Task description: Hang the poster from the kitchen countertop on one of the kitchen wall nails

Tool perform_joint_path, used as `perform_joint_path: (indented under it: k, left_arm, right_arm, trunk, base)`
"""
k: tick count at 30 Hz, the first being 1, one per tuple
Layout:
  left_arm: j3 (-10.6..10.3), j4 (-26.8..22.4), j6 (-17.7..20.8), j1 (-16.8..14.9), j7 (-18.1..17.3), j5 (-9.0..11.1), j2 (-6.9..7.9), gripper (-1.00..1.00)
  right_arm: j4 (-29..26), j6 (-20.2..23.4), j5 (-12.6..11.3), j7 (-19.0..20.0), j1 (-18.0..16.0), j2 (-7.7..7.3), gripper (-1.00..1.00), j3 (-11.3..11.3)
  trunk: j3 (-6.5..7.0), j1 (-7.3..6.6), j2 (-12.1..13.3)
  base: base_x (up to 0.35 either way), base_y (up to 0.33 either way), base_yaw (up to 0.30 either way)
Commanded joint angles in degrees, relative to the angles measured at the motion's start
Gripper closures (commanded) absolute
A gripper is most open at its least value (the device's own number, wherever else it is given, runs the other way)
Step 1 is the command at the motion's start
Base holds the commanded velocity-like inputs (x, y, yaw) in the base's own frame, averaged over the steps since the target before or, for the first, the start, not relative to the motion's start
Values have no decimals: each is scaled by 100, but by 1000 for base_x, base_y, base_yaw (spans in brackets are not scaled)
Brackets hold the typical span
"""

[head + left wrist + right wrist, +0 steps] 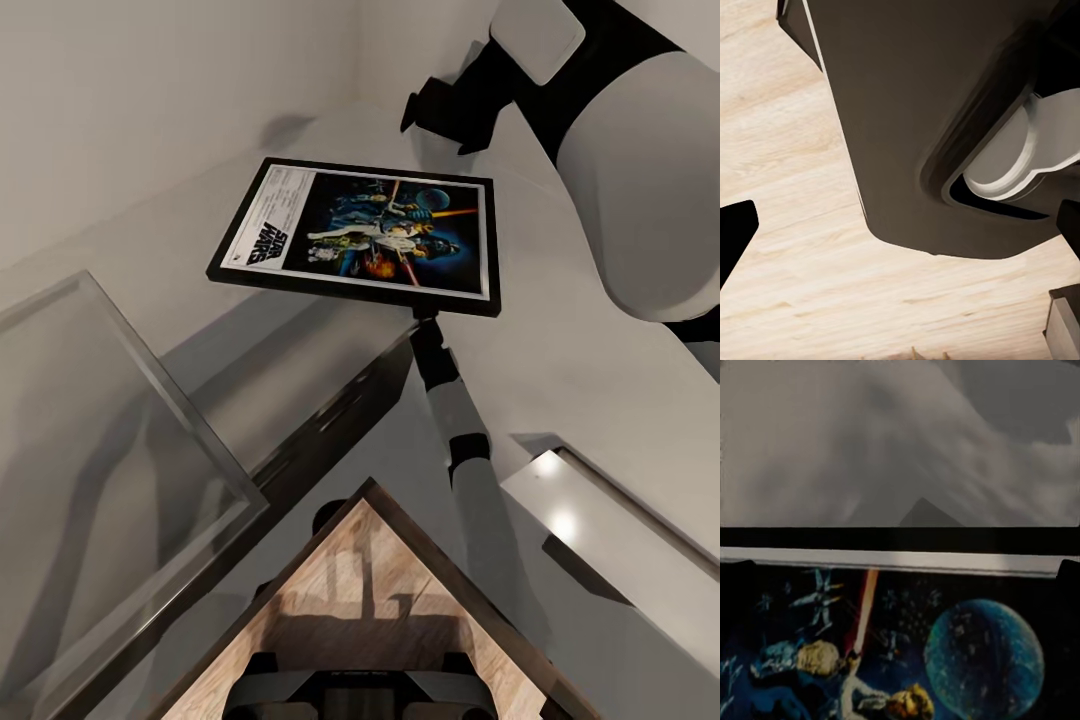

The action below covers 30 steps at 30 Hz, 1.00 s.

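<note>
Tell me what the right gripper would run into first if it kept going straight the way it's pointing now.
Probably the poster. The right wrist view looks along the fingers, onto the poster's black frame edge, with the grey countertop beyond it. Nothing else shows in that line, though how far off the poster lies is unclear.

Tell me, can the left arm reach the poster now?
Probably not: the left gripper points down at the wooden floor beside the robot's dark base, far from the poster above the countertop.
</note>
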Motion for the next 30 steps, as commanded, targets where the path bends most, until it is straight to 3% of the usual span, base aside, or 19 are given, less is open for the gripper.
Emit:
perform_joint_path:
  k: [1,18,30]
  left_arm:
    - [12,-5,4,3,-26,19,0,-100]
    - [4,-5,5,3,-23,19,0,-100]
    - [4,-5,5,4,-23,18,0,-100]
  right_arm:
    - [-15,13,-49,-51,-1,2,-100,-7]
    - [52,11,-54,-27,-42,-7,-100,-7]
    - [-189,-438,-57,23,-42,-8,-100,-7]
  trunk:
    - [-2,1,-2]
    - [-2,1,-2]
    - [-2,1,-2]
  base:
    - [0,0,0]
    - [0,0,0]
    - [0,0,0]
